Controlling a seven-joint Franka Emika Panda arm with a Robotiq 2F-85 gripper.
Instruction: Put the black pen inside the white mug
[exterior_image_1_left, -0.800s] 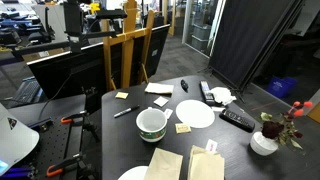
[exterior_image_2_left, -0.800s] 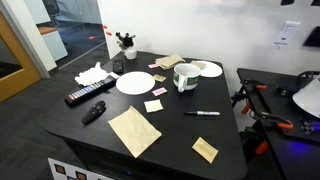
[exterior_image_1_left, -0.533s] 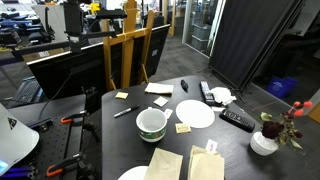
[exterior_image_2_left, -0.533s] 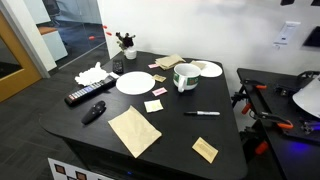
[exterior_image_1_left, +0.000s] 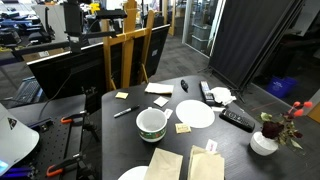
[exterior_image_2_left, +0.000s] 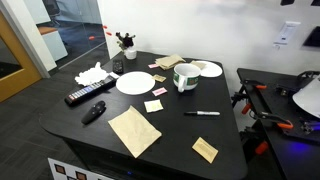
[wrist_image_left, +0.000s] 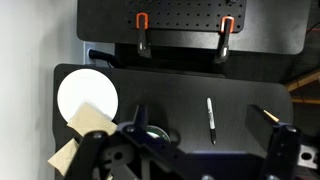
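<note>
Black tabletop (exterior_image_2_left: 200, 135) fills the middle of both exterior views, standing in an office-like room with a dark curtain, a wooden easel (exterior_image_1_left: 127, 45) and glass doors behind it.

I see the black pen (exterior_image_2_left: 203, 113) lying flat on the bare table surface. It is a slim whitish stick with a black cap end, also visible in an exterior view (exterior_image_1_left: 123, 111) and in the wrist view (wrist_image_left: 211, 120). It is near the white mug (exterior_image_2_left: 186, 76) but clearly apart from it, not touching.

The mug stands upright. It is wide and squat, with a greenish band round its wall (exterior_image_1_left: 151, 123).

Around these lie two white plates; the larger plate (exterior_image_2_left: 134, 83) sits just beside the mug. A flat black remote (exterior_image_2_left: 88, 95) and a short thick black remote (exterior_image_2_left: 93, 111) lie toward one edge. A brown paper bag (exterior_image_2_left: 134, 131) and several small sticky notes lie scattered. A small white pot of red flowers (exterior_image_1_left: 264, 142) stands at a corner.

From the wrist camera, my gripper (wrist_image_left: 202, 125) looks straight down on the table. Its two fingers are spread wide and hold nothing. The pen appears between them, lying on the table below. Two orange-tipped clamps (wrist_image_left: 141, 20) grip the far table edge.
</note>
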